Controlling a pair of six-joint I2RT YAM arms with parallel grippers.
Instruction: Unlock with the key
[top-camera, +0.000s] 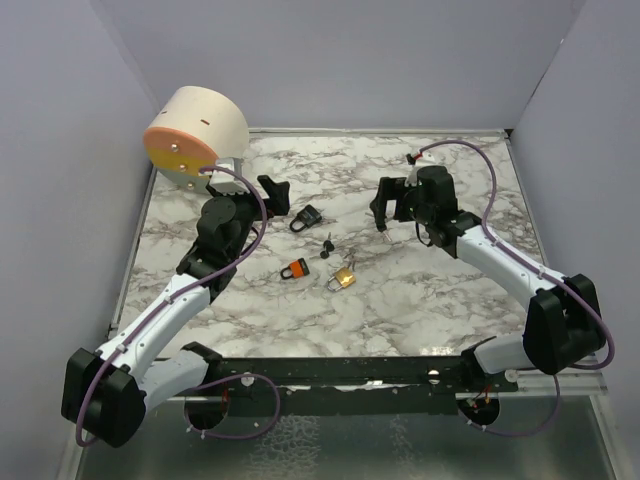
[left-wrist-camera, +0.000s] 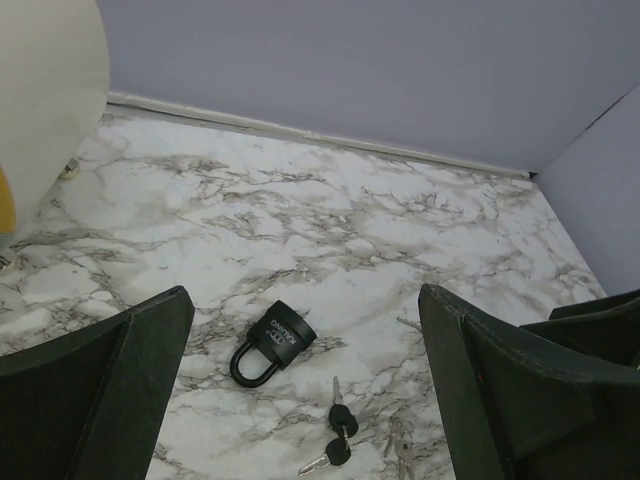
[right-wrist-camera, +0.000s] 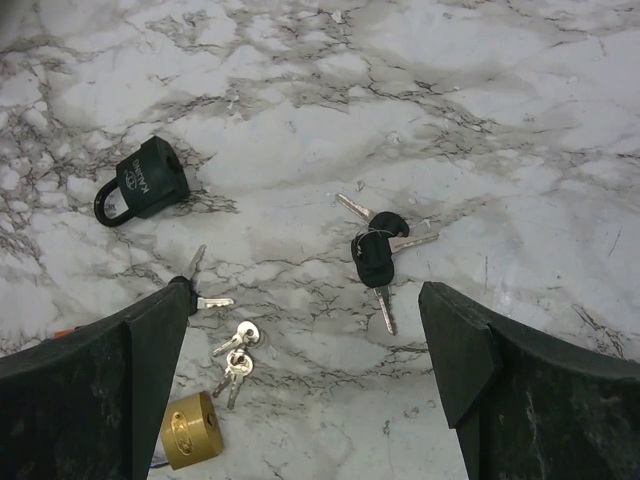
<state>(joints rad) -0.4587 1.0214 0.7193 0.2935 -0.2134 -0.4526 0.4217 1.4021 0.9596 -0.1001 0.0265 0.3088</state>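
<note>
A cream round drum (top-camera: 200, 125) sits far left of the black padlock (top-camera: 307, 217), and its inside is hidden. Three padlocks lie on the worktop (top-camera: 430, 290). The orange padlock (top-camera: 295, 268) and the brass padlock (top-camera: 344, 277) are nearer the arms. Two black-headed keys (top-camera: 328, 245) lie just beside the black padlock. The left end effector (top-camera: 275, 195) and the right end effector (top-camera: 383, 207) flank it, and both gape wide.

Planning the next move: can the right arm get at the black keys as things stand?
Probably yes. The right hand is open and faces the black keys, which lie alone on bare table; nothing stands between.
</note>
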